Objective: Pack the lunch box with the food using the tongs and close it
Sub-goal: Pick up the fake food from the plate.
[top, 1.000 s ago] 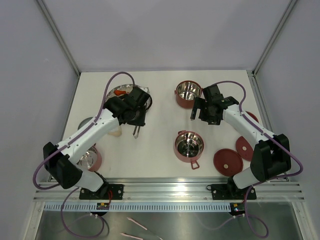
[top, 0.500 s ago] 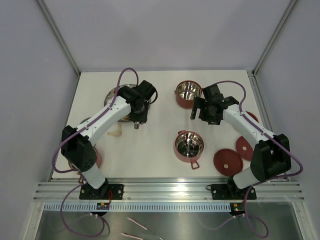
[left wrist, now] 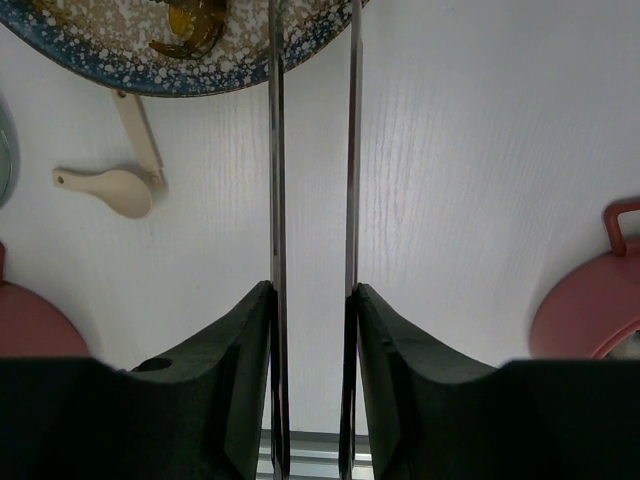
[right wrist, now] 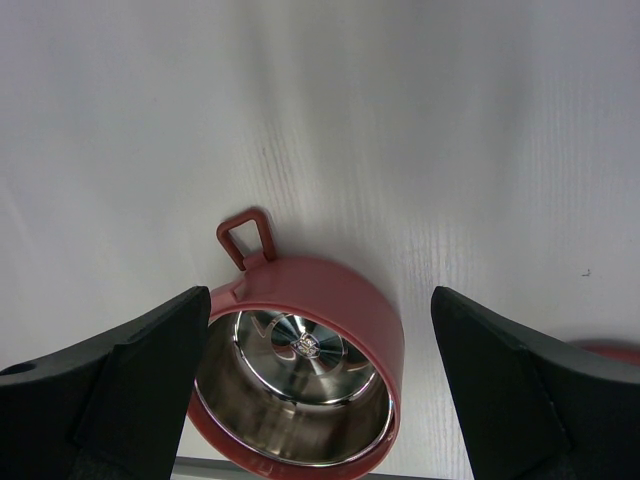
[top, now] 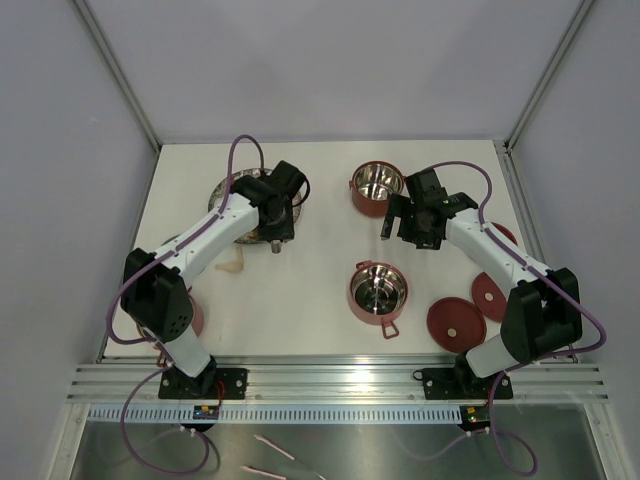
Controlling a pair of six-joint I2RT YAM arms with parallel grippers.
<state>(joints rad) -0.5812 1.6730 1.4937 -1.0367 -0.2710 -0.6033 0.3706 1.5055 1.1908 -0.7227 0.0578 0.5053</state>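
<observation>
Left tool clamps the tongs (arms reaching over the plate rim); right tool, fully spread, hovers above a lunch-box tier.

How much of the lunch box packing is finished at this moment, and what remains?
Done: the left gripper grips the tongs. In hand: the tongs reach over the plate, where brown food lies. Left: the near tier and far tier are empty and the lids lie off, so all packing and closing remains; the open right gripper hangs near the far tier.
</observation>
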